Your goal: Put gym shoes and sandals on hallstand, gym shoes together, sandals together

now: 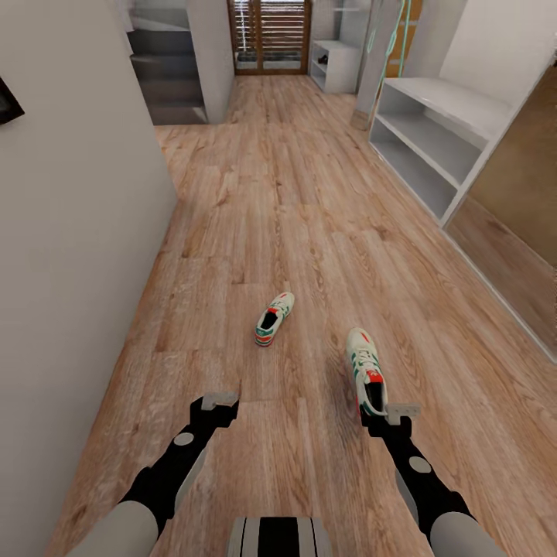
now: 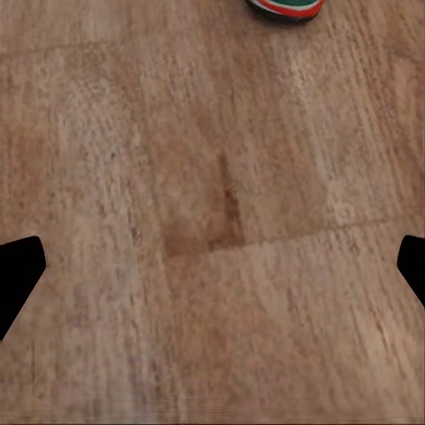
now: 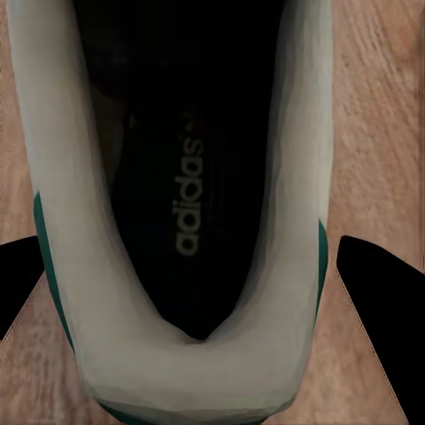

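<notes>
Two white gym shoes with green stripes are in view, one of them on the corridor floor [image 1: 294,193]. One shoe [image 1: 275,318] is in the middle, and its edge [image 2: 285,7] peeks into the left wrist view. The other shoe [image 1: 366,370] is off the floor to the right. My right gripper [image 1: 391,410] holds its heel. In the right wrist view that gripper [image 3: 204,283] is closed on the shoe, with its black fingertips on either side of the shoe's heel opening [image 3: 62,177]. My left gripper [image 1: 215,401] [image 2: 212,266] is open over bare planks. The sandals are out of view. Two grey shelf units show; I cannot tell which is the hallstand.
A low light-grey two-shelf unit [image 1: 433,131] runs along the right wall. A smaller grey unit with an upper shelf [image 1: 336,66] stands at the far end beside a slatted wooden door [image 1: 271,35]. A white wall [image 1: 77,232] bounds the left side.
</notes>
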Motion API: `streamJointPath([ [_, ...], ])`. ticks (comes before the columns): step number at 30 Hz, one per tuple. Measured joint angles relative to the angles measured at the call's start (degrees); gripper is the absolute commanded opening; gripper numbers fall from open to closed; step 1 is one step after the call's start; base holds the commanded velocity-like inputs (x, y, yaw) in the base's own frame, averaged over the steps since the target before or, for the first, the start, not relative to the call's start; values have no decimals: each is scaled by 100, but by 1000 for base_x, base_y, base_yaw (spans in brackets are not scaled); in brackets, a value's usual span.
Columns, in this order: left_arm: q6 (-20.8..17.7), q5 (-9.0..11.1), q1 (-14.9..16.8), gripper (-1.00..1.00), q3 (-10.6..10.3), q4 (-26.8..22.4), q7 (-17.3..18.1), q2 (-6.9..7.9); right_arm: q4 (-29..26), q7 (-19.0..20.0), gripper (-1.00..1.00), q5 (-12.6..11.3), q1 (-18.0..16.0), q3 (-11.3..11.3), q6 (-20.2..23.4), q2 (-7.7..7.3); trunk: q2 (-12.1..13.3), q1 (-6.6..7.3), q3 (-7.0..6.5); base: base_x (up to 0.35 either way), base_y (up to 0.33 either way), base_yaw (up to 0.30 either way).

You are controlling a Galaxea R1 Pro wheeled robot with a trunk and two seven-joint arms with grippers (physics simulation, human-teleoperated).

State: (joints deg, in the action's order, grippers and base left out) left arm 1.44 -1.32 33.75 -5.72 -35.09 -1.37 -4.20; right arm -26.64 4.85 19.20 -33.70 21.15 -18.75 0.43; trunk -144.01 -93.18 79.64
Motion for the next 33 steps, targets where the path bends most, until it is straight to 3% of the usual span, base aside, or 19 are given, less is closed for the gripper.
streamJointPath([
  [6,281,0,-159,100,73,188,-14,44,-5,2,-100,-1,3,8,-5,-25,8,16,-163,0,0,-44],
  [18,375,-19,-195,100,266,408,-29,237,-1,7,-100,7,5,11,-7,-218,24,46,-529,0,0,-65],
  [25,385,-7,-203,100,286,583,-64,312,10,10,-100,11,65,14,-9,-249,34,64,-745,0,0,-59],
  [33,739,6,-205,100,301,930,-107,341,1,8,-100,-1,273,9,-44,-247,44,85,-993,0,0,-13],
])
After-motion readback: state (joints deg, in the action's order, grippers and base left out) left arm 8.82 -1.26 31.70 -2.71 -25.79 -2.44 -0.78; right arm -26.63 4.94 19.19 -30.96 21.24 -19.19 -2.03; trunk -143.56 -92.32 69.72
